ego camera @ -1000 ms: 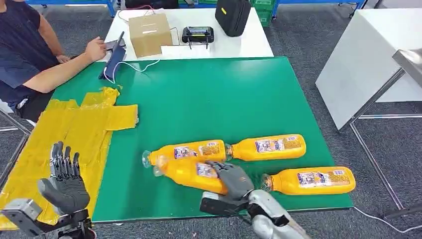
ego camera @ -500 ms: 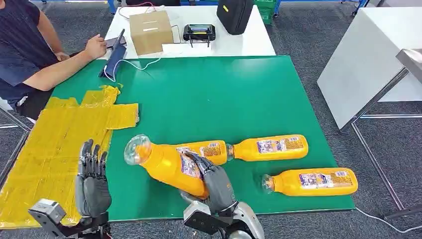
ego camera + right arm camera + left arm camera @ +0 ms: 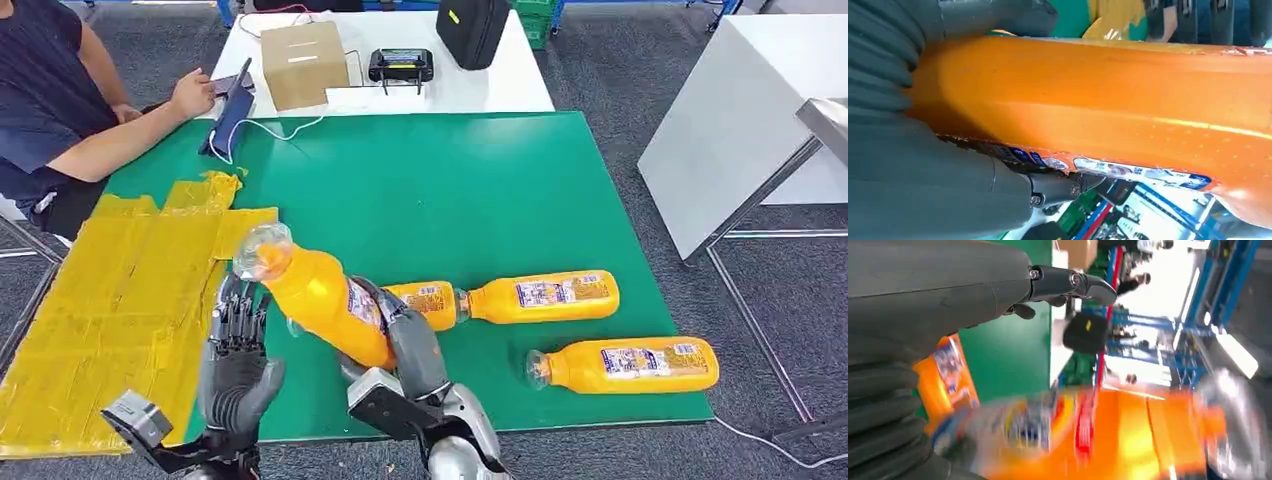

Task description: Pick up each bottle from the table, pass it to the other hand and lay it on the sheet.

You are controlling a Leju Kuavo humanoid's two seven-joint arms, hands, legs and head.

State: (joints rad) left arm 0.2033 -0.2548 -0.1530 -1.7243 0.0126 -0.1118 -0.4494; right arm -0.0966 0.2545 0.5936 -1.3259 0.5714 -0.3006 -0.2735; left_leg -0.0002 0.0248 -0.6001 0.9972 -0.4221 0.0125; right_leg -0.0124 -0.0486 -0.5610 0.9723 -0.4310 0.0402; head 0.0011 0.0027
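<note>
Behind green table (image 3: 420,190), white table (image 3: 500,90).

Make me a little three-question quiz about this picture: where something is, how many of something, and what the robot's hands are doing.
1. Where does the yellow sheet lie?
A. on the table's left side
B. on the white table
C. on the floor

2. How many bottles lie flat on the green table?
A. one
B. three
C. five

3. What does the right hand do?
A. hangs free
B. grips a raised bottle
C. presses the sheet

Answers: 1 A, it covers the left edge. 2 B, three lie there. 3 B, fingers wrap it; the left hand is open beside.
</note>
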